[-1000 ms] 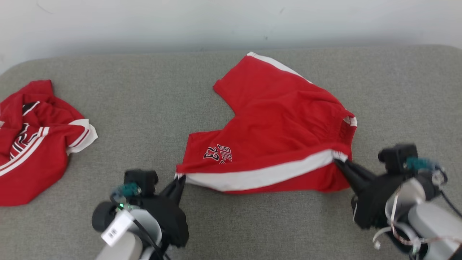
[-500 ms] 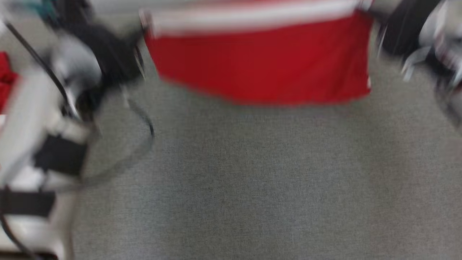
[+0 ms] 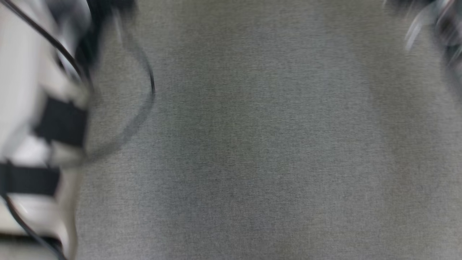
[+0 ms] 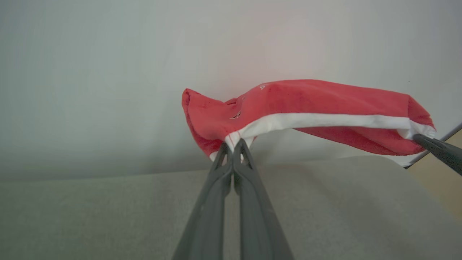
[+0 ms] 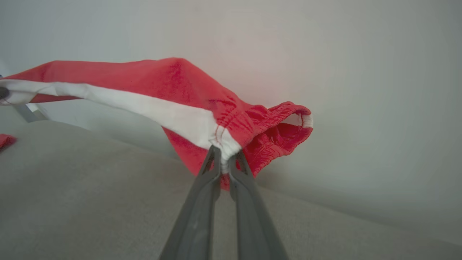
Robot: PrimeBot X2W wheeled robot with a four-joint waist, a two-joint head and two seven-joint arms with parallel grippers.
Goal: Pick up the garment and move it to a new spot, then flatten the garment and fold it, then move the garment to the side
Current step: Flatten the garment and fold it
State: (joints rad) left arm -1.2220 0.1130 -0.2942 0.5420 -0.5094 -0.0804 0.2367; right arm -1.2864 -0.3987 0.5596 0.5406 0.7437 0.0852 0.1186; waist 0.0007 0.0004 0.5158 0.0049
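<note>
- The left gripper (image 4: 234, 144) is clamped on the hem corner of the red fabric shorts (image 4: 306, 104).
- The right gripper (image 5: 223, 154) is clamped on the waistband corner.
- The long axis spans both grippers, clear of the grey upholstered surface (image 3: 252, 144).

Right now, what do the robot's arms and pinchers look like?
The left gripper and right gripper each have two long, thin, dark grey fingers that taper to points. The left arm is pale white with black bands, and a thin black cable loops beside it. It looks blurry.
</note>
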